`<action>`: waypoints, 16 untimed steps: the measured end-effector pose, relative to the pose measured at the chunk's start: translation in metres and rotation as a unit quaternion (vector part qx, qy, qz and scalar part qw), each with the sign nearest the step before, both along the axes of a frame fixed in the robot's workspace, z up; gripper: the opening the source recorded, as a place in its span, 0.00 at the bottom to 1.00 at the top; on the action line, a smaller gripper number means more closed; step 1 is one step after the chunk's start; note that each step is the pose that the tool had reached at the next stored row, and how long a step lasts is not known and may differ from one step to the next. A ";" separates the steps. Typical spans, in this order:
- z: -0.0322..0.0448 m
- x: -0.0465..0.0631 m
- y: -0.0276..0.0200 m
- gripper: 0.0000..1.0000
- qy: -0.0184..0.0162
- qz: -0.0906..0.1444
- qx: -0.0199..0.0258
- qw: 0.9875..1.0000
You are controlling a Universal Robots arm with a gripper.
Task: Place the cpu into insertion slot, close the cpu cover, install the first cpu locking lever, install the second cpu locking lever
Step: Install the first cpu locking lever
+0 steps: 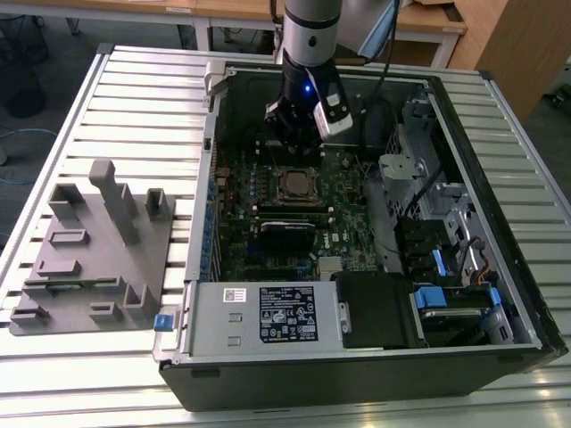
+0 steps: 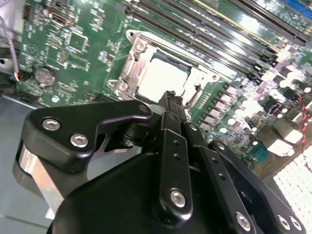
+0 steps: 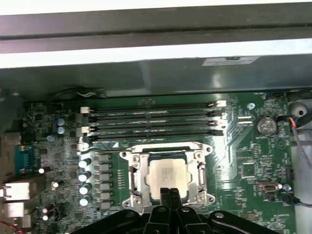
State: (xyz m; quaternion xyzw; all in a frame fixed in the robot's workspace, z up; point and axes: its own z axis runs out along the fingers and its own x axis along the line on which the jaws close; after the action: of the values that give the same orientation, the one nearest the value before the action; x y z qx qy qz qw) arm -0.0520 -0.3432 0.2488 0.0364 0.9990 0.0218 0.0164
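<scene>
The cpu [image 3: 168,175], a pale silver square, lies in the insertion slot [image 1: 279,185] on the green motherboard. Its silver cpu cover [image 3: 134,168] lies flat around it, framing the chip's face, and is also seen in the second wrist view [image 2: 130,68]. My gripper [image 3: 169,194] is shut with nothing between its black fingers. Its tips hover at the edge of the slot, just above the cover's rim, and touch nothing that I can see. In the exterior view the gripper [image 1: 290,141] hangs over the slot's far side. A thin metal rod [image 3: 100,151] runs sideways from one corner of the cover.
Several long memory slots [image 3: 153,119] run beside the socket. A black card [image 1: 285,234] and the grey power supply box [image 1: 263,314] sit nearer the case front. Drive bays and cables [image 1: 446,232] fill the exterior view's right. A grey fixture tray [image 1: 89,250] lies outside the case.
</scene>
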 end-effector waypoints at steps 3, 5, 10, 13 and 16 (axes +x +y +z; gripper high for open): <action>-0.0003 -0.007 0.0000 0.10 0.000 0.000 0.000 1.000; -0.0004 -0.011 0.0000 0.10 0.000 0.000 0.000 1.000; -0.0004 -0.013 0.0001 0.10 0.000 0.000 0.000 1.000; -0.0002 -0.014 0.0000 0.10 0.000 0.000 0.000 1.000; 0.0007 -0.014 0.0000 0.10 0.000 0.000 0.000 1.000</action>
State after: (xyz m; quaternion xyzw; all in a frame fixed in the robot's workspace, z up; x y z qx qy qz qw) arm -0.0659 -0.3432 0.2495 0.0364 0.9990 0.0218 0.0163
